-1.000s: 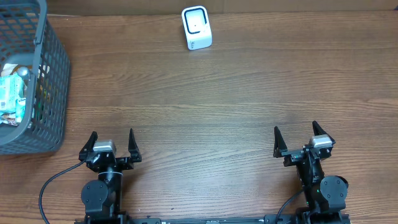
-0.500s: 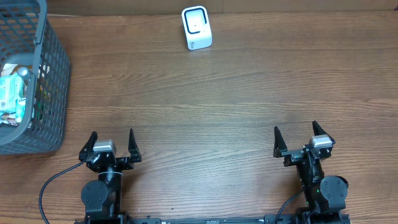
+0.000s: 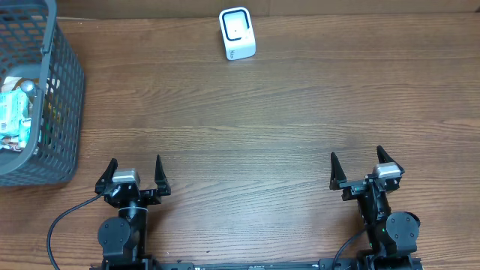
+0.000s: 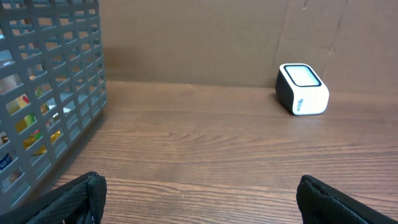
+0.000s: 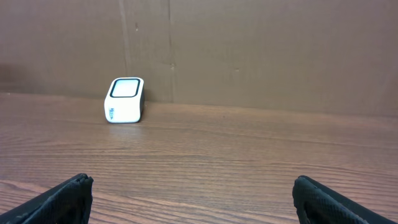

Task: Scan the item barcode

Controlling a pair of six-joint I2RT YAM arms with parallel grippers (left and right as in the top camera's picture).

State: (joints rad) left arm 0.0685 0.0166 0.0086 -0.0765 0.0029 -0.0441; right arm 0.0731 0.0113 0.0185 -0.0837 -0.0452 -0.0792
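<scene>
Held well above the table (image 3: 262,135), left arm (image 3: 124,214) and right arm (image 3: 381,206) spread empty jaws wide.

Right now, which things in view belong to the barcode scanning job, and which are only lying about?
For the job: white scanner; packaged items inside the grey basket; left pincer and right pincer, both open and empty.
Not part of it: black cable near the left pincer; brown wall behind the table.
</scene>
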